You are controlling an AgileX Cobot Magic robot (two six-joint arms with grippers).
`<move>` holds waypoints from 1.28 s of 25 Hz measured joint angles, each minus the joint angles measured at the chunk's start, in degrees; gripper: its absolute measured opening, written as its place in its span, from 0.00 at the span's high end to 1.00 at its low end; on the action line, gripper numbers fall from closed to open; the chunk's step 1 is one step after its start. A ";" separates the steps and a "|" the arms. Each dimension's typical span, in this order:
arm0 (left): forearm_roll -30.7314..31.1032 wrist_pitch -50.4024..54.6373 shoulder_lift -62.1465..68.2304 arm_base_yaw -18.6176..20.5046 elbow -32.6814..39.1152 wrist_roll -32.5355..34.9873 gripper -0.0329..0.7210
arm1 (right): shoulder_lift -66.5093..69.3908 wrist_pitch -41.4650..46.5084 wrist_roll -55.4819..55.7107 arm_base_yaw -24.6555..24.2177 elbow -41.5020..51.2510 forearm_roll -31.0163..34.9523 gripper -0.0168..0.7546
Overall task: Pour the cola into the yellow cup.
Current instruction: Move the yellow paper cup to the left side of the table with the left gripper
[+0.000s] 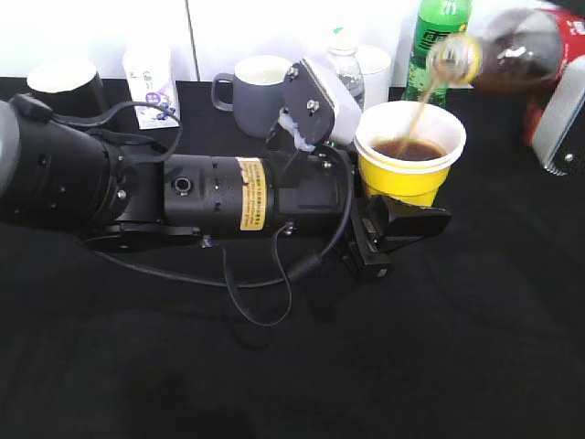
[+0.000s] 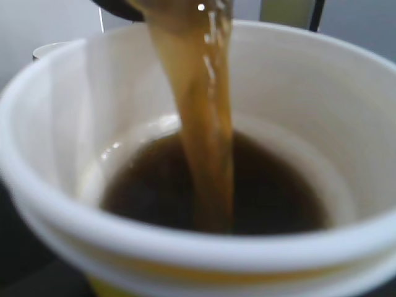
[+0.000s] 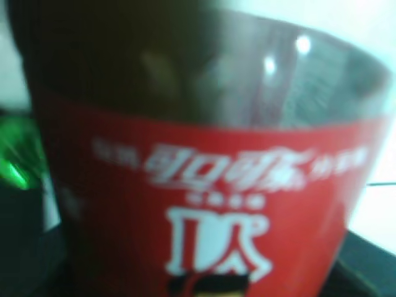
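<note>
The cola [image 1: 521, 46] is tilted in the air at the top right, neck pointing left, and a brown stream falls into the yellow cup [image 1: 407, 174]. The cup holds dark liquid at its bottom. My left gripper [image 1: 407, 219] is shut around the cup's base above the black table. My right gripper [image 1: 558, 119] holds the cola's body and is partly cut off. In the left wrist view the cup's white rim [image 2: 55, 210] fills the frame and hides the jaws. In the right wrist view the cola's red label [image 3: 204, 204] fills the frame.
Behind the left arm stand a grey mug [image 1: 256, 91], a black mug [image 1: 64, 87], a white carton [image 1: 151, 82], a small water bottle [image 1: 347, 69] and a green soda bottle [image 1: 439, 23]. A black cable [image 1: 265, 302] loops from the left arm above the table.
</note>
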 joint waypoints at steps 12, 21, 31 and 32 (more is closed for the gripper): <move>1.02 1.70 -0.19 6.39 0.00 0.00 0.37 | -0.05 -1.32 82.82 0.00 0.00 -5.45 0.33; 2.83 2.14 -1.74 25.34 4.29 0.00 0.37 | -0.05 -1.68 83.36 0.00 0.00 -5.45 0.33; -16.33 -6.98 9.85 29.85 4.42 18.21 0.37 | -0.05 -1.68 83.42 0.00 0.00 -5.45 0.33; -19.85 -8.92 11.25 29.85 4.42 19.83 0.37 | -0.05 -1.68 83.42 0.00 0.00 -5.45 0.33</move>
